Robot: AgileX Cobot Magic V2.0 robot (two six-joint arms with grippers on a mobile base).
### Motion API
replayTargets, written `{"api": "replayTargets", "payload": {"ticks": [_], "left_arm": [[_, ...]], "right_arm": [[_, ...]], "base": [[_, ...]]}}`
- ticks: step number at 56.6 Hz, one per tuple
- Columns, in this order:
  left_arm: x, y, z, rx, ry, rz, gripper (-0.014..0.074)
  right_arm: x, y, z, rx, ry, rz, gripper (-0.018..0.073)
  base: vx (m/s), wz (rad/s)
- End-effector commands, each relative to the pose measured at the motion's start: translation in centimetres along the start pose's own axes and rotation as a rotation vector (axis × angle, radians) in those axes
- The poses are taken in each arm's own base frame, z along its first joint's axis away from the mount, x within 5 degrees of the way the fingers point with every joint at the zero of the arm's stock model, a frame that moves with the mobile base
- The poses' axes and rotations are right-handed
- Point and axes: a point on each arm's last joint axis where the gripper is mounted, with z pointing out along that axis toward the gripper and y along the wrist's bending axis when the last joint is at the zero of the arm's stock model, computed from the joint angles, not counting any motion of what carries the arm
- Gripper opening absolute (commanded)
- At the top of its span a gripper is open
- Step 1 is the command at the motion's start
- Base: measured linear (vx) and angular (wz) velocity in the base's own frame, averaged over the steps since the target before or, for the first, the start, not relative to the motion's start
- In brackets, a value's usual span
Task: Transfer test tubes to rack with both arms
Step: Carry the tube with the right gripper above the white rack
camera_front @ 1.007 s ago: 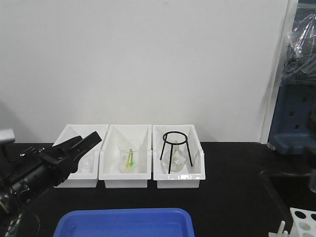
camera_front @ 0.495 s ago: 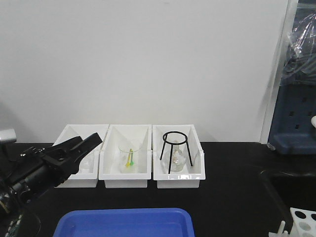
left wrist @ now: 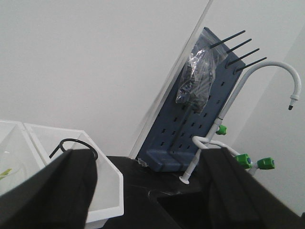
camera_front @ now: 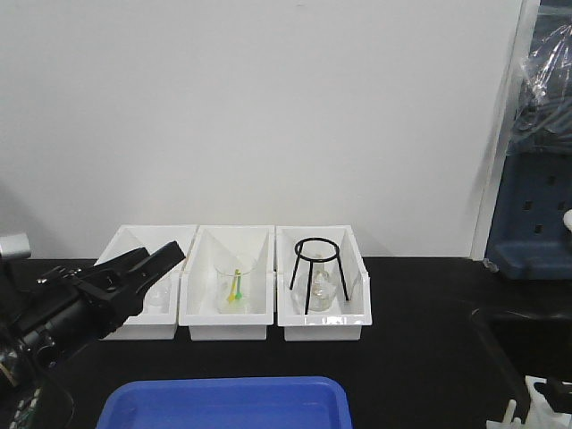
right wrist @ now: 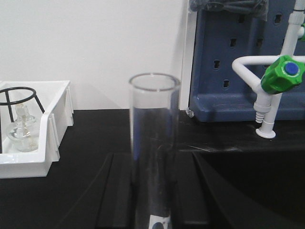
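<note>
With our right gripper (right wrist: 153,200) clasping the test tube (right wrist: 153,124) upright and the left gripper (camera_front: 161,255) spread open and empty, we judge it best to keep the tube vertical and lower it slowly into a hole of the rack (camera_front: 539,395), low at the front view's right edge.

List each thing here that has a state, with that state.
left gripper, open, empty
right gripper, shut on the test tube
test tube, upright, mouth up
rack, upright, mostly out of frame
wire tripod, upright in its bin, over a flask
beaker, upright, holding yellow and green sticks
</note>
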Motion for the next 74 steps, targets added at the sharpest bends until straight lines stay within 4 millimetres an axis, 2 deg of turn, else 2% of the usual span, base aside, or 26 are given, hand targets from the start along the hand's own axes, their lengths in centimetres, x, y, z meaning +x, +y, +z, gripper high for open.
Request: {"api": "replayTargets", "payload": {"ticks": [1, 39, 50, 60, 74], "left_arm": [[-1.9, -1.3, -0.1, 0.061, -0.097, 0.008, 0.0570], [-1.8, -1.1, -0.1, 0.042, -0.085, 0.008, 0.0570], [-1.8, -1.1, -0.1, 0.042, -0.084, 0.009, 0.0570], [-1.8, -1.1, -0.1, 0.042, -0.084, 0.009, 0.0570], [-1.8, -1.1, -0.1, 0.040, -0.083, 0.009, 0.0570]], "right_arm": [[-1.9, -0.1, 0.1, 0.001, -0.133, -0.011, -0.0008], [0.9, 0.1, 2.8, -0.013, -0.050, 0.040, -0.0007], [3.1, 0.3, 1.9, -0.016, -0.148, 0.040, -0.0007], [5.2, 0.5, 1.8, -0.023, -0.148, 0.045, -0.0006], [6.3, 0.6, 1.6, -0.029, -0.181, 0.038, -0.0003]], "base": [[0.00, 0.00], [0.00, 0.00], [0.00, 0.00], [0.00, 0.00], [0.00, 0.00]]}}
